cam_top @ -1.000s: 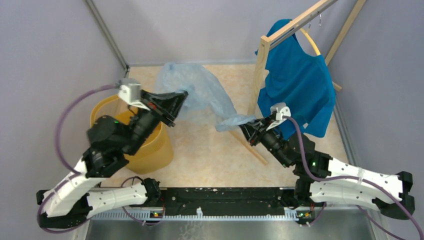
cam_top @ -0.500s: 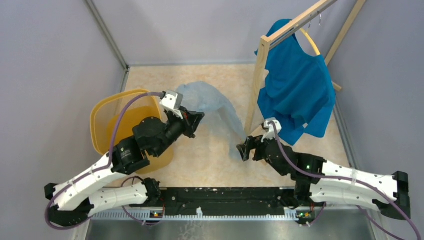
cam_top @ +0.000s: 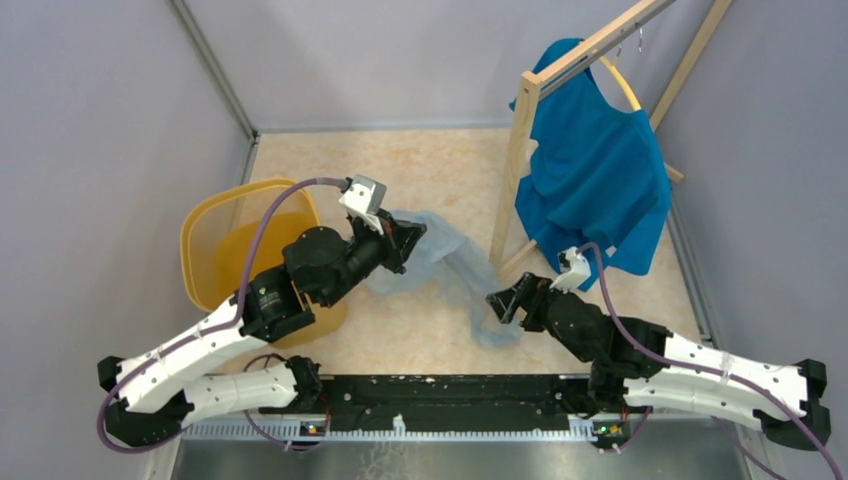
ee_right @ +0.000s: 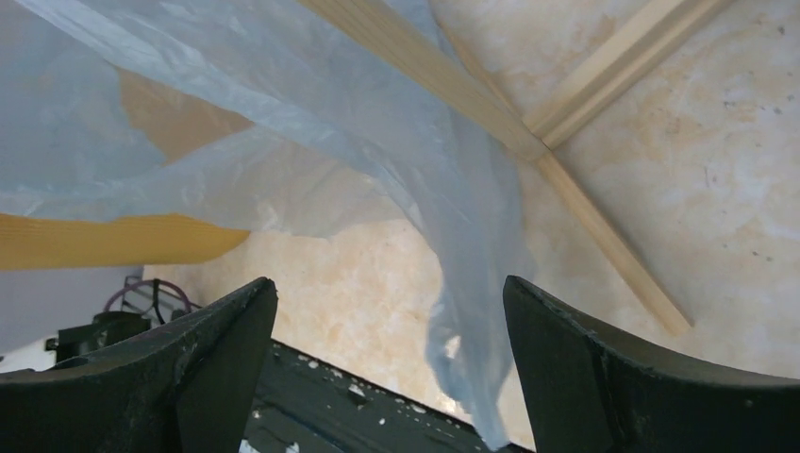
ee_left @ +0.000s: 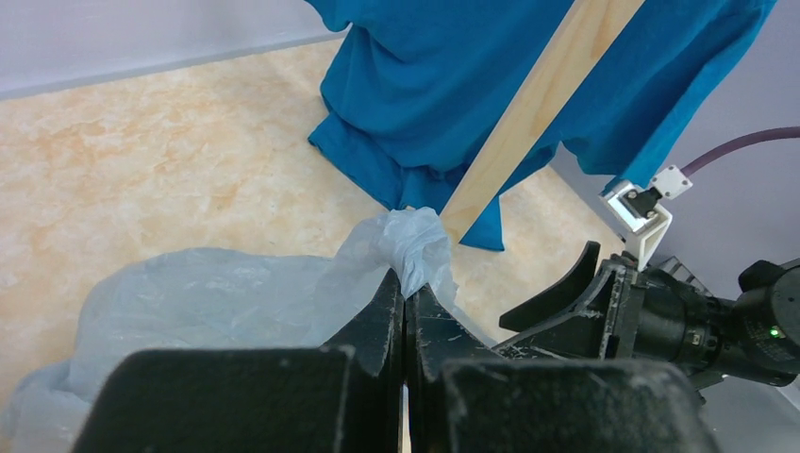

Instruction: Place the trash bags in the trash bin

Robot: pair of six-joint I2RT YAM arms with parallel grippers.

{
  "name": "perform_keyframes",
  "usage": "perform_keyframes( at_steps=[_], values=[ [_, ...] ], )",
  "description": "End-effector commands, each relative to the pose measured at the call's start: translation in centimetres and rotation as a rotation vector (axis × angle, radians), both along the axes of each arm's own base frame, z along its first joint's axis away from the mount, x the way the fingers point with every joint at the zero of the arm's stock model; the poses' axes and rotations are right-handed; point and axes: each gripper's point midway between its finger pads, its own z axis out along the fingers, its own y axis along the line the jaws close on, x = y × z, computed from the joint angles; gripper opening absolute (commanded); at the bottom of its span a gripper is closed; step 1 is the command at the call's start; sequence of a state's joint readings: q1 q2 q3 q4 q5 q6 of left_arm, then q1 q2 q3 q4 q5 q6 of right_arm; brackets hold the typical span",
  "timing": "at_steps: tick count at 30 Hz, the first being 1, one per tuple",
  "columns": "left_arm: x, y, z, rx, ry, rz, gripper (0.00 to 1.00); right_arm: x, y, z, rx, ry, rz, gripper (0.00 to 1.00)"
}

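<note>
The trash bag [cam_top: 455,268] is thin pale blue film, draped across the floor from my left gripper [cam_top: 416,237] down to a tail near the front. My left gripper [ee_left: 406,281] is shut on a bunched corner of the bag [ee_left: 226,293]. The yellow-orange trash bin [cam_top: 212,240] stands at the left, behind the left arm. My right gripper [cam_top: 498,303] hovers by the bag's tail, open. In the right wrist view the right gripper [ee_right: 389,283] has wide jaws, and the bag [ee_right: 321,104] hangs loose between them, untouched.
A wooden rack [cam_top: 515,160] stands at the right with a solid blue shirt [cam_top: 595,170] hanging on it. Its base bars [ee_right: 604,236] lie on the floor right behind the bag. Grey walls close in the left, back and right sides.
The right gripper has opened and let go of the bag, then drawn back toward the near edge. The left gripper has swung right and lower with the bag, which has sagged to the floor.
</note>
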State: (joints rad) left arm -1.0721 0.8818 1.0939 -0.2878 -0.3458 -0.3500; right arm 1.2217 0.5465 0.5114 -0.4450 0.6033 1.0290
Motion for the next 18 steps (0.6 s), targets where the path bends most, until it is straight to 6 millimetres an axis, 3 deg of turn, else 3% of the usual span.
perform_keyframes(
  at_steps=[1, 9, 14, 18],
  values=[
    [-0.3, 0.0, 3.2, -0.107, -0.036, -0.009, 0.00, -0.2, -1.2, -1.4, -0.057, 0.045, -0.040, 0.89],
    [0.4, 0.0, 3.8, -0.111, -0.045, 0.025, 0.00, -1.9, -0.6, -5.8, -0.098, 0.133, 0.040, 0.91],
    [0.8, -0.5, 4.3, -0.123, -0.037, 0.031, 0.00, -2.6, 1.8, -7.3, -0.008, 0.151, 0.116, 0.90],
    [1.0, -1.0, 4.4, -0.127, -0.035, 0.030, 0.00, -2.8, 3.4, -7.9, 0.019, 0.143, 0.162, 0.83]
  ],
)
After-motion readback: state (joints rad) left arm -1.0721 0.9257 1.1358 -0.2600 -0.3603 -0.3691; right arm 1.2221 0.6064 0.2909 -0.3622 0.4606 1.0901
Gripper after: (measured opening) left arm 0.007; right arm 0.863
